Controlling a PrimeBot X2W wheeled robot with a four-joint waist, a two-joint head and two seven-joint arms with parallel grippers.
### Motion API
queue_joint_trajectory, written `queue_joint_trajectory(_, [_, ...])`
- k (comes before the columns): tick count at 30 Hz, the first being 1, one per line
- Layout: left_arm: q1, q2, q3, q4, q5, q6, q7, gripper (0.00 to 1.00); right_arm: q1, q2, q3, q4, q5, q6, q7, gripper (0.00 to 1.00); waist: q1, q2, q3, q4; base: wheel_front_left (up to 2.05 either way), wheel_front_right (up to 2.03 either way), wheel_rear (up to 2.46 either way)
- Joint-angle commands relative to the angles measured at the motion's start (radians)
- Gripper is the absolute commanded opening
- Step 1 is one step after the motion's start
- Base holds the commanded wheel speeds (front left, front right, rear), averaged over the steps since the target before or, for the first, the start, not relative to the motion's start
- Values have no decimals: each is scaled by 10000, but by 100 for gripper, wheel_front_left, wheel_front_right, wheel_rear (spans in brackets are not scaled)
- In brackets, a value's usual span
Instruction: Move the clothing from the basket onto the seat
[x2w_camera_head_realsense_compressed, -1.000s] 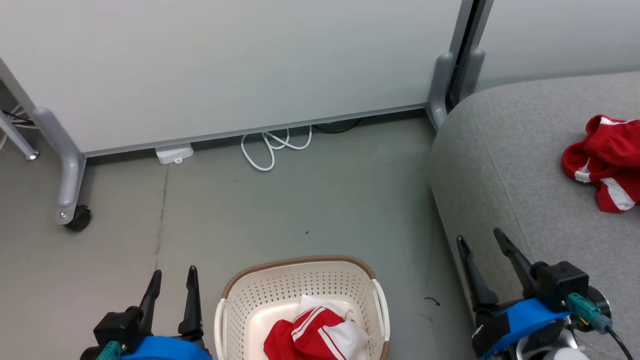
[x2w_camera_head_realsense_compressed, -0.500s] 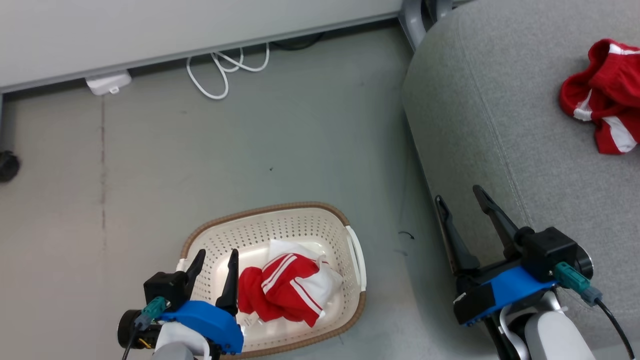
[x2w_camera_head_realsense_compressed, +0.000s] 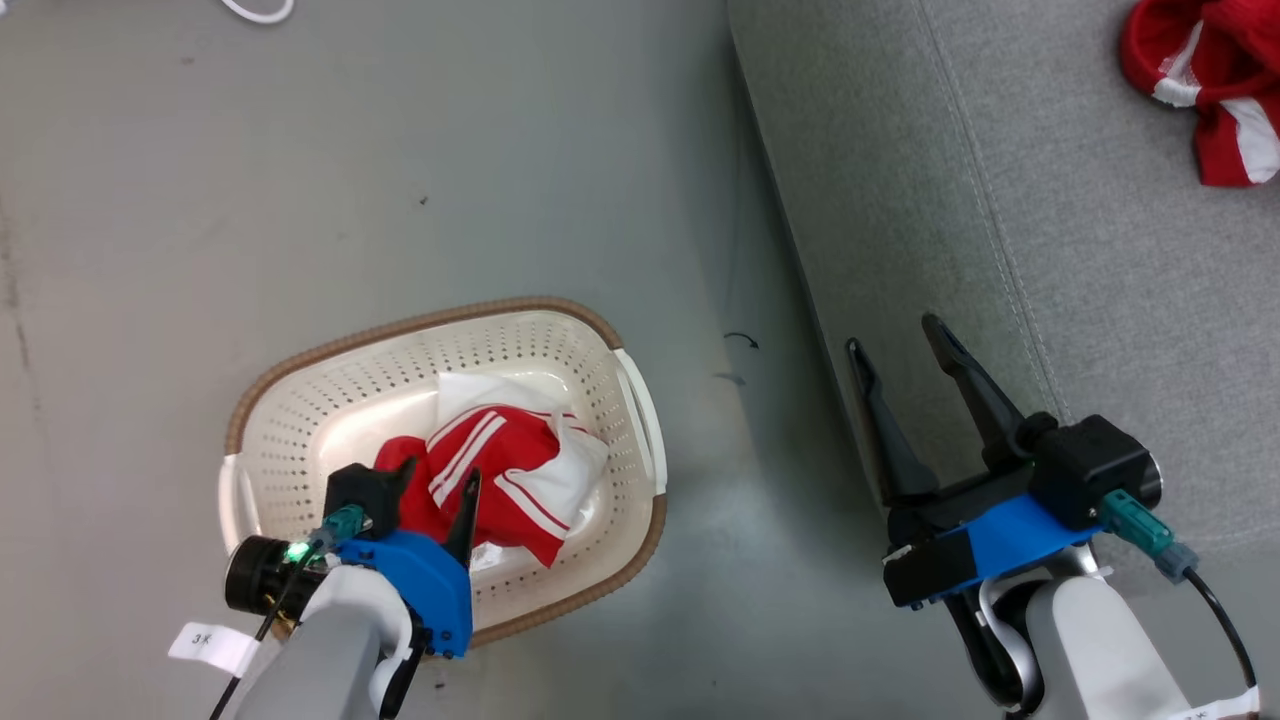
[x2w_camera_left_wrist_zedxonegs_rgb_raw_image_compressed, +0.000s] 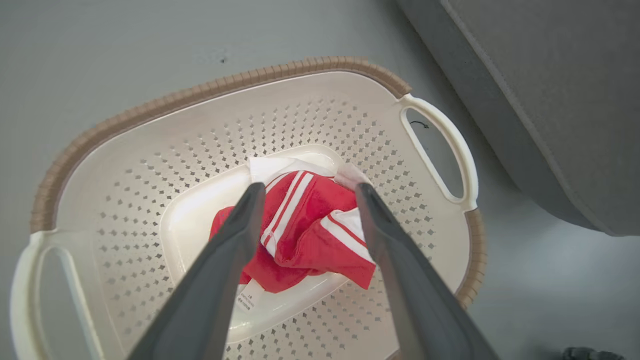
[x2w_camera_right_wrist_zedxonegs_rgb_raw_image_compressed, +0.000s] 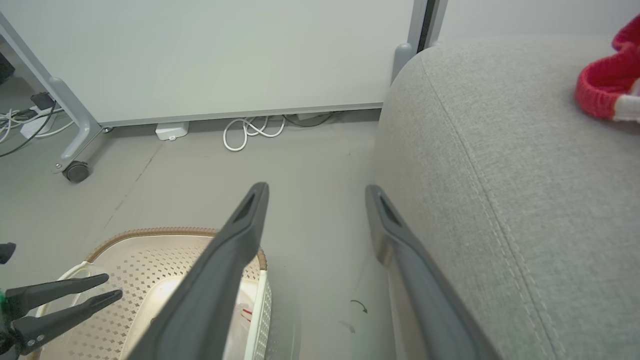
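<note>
The red and white garment (x2w_camera_head_realsense_compressed: 520, 450) lies bunched in the basket (x2w_camera_head_realsense_compressed: 430, 322). The red garment (x2w_camera_head_realsense_compressed: 1215, 90) lies on the grey seat (x2w_camera_head_realsense_compressed: 950, 180). The left gripper (x2w_camera_head_realsense_compressed: 438, 472) hangs over the basket, fingers spread and empty, and the right gripper (x2w_camera_head_realsense_compressed: 891, 333) is by the seat's edge, fingers spread too.

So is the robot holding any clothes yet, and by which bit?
Nothing is held. The left gripper is open over the garment in the basket; the right gripper is open near the seat.
</note>
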Motion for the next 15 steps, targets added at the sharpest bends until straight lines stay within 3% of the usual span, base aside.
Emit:
queue_joint_trajectory(1, [-328,130,-440,170,82,-13,125,100,-272,11,63,64,69,5,-137,100,-3,0,671,-417,0,0,0])
queue_joint_trajectory(15, [-1709,856,-2176,1213,-560,-11,580,100,-789,13,421,313,413,5,-691,100,-3,0,2269,-988,0,0,0])
